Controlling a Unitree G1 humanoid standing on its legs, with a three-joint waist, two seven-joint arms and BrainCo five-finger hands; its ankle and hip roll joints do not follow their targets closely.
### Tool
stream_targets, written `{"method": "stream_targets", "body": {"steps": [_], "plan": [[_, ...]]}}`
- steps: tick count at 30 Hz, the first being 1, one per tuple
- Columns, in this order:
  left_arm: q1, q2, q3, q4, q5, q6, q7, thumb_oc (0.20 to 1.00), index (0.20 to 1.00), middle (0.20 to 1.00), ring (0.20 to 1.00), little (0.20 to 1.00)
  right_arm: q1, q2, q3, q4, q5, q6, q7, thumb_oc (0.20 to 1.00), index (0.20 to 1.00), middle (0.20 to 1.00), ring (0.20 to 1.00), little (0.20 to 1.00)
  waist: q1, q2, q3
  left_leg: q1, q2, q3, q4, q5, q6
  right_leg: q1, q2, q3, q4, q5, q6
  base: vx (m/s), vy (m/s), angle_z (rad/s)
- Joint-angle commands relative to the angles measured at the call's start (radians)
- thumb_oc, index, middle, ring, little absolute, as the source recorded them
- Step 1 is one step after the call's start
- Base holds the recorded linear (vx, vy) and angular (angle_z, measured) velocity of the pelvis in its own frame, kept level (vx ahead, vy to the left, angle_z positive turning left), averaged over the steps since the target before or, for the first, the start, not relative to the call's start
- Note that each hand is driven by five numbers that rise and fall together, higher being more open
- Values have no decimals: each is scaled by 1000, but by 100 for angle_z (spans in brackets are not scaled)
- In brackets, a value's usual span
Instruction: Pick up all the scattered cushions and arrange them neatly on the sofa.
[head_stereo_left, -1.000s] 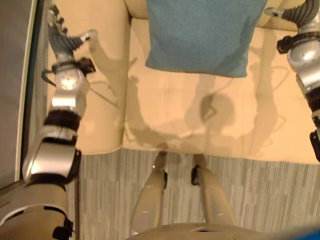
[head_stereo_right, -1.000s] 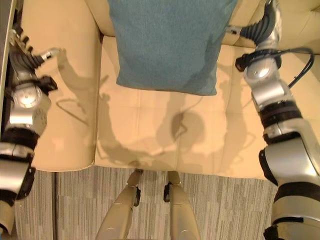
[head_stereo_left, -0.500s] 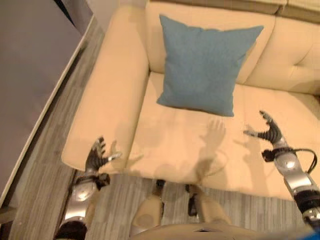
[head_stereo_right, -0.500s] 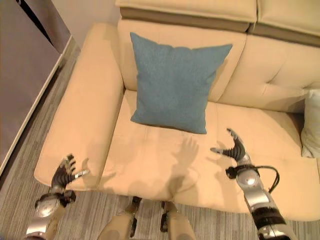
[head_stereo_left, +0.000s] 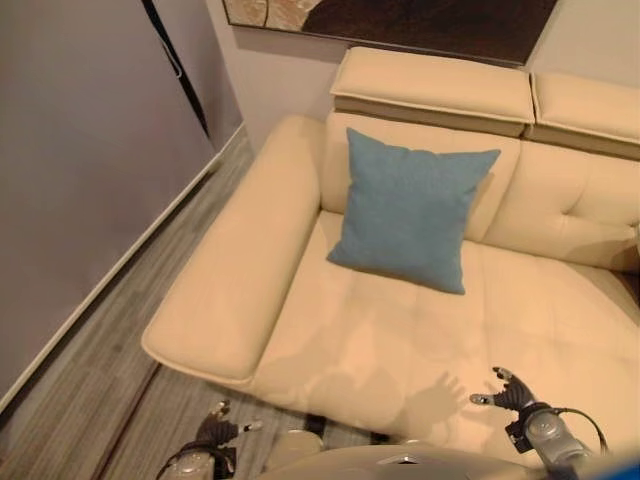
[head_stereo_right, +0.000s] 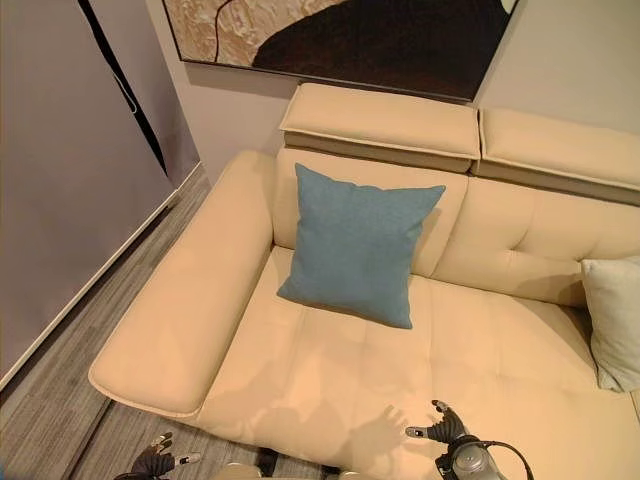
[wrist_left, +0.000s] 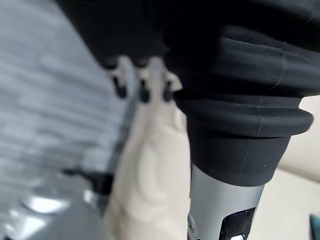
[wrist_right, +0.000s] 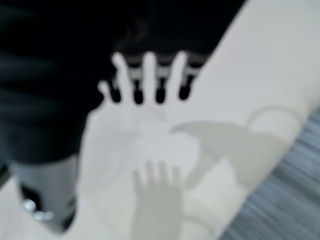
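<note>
The blue cushion (head_stereo_right: 358, 245) leans upright against the sofa (head_stereo_right: 330, 370) backrest; a white cushion (head_stereo_right: 612, 320) sits at the seat's far right. My right hand (head_stereo_right: 445, 432) and left hand (head_stereo_left: 218, 430) hang low, fingers spread, empty. I should square the white one next, gripping its edges evenly.

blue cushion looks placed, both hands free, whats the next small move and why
Probably turn toward the white cushion at the sofa's far right end. The blue cushion already leans upright against the backrest, and the left hand and right hand are both open and empty.
</note>
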Motion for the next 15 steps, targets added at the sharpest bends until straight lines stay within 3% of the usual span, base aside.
{"method": "stream_targets", "body": {"steps": [1,5,7,9,11,12,15], "plan": [[-40,-3,5,4,10,-14,20,1000,1000,1000,1000,1000,-40,-22,-11,-3,-1,27,-17,1000,1000,1000,1000,1000,6,-10,6,110,-43,-118,101,-89,7,14,-13,61,68,-89,147,-231,159,-64],[-63,-17,-17,12,5,-16,28,1000,1000,1000,1000,1000,-68,-18,-8,30,-6,39,-36,1000,1000,1000,1000,1000,-5,0,12,132,-66,-148,33,-155,40,-72,-37,93,89,-33,172,-235,148,-47],[-80,-24,-42,8,24,-18,37,1000,1000,1000,1000,1000,-86,-6,4,43,-14,51,-50,1000,1000,1000,1000,1000,6,-3,28,107,-106,-150,28,-163,64,-130,-67,98,86,5,201,-422,230,-63],[-87,-14,-50,17,51,-11,42,1000,1000,1000,1000,1000,-93,5,16,52,-31,59,-55,1000,1000,1000,1000,1000,22,-3,46,89,-113,-130,22,-154,78,-175,-87,88,110,9,220,-414,121,-50],[-96,-6,-52,20,53,-5,46,1000,1000,1000,1000,1000,-98,13,18,46,-24,57,-56,1000,1000,1000,1000,1000,32,-5,63,68,-105,-94,27,-141,85,-195,-96,45,174,-22,217,-374,44,-80],[-87,-4,-49,21,47,-1,46,1000,1000,1000,1000,1000,-88,16,18,51,-16,53,-57,1000,1000,1000,1000,1000,51,4,68,54,-93,-54,22,-119,94,-169,-97,-19,285,-80,196,-349,62,-141],[-69,0,-43,26,53,9,42,1000,1000,1000,1000,1000,-78,19,11,61,-13,54,-58,1000,1000,1000,1000,1000,65,8,46,55,-74,-26,-14,-93,101,-105,-85,-40,366,-153,178,-214,-40,-94]]}}
